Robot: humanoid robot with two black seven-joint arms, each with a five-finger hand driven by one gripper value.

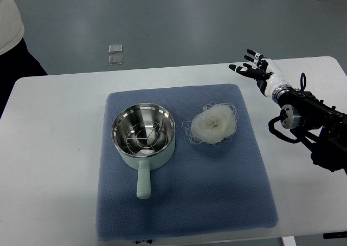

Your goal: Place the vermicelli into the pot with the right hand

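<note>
Vermicelli [212,124]: pale coiled nest, lies on blue mat [227,202], just right of pot [143,137], apart from it. Right hand [255,68]: above table [54,148] past mat's far right corner, fingers spread, holding nothing, well apart from vermicelli.

blue mat [217,202], white table [54,148], 2 floor squares [115,53], person [11,34]
</note>
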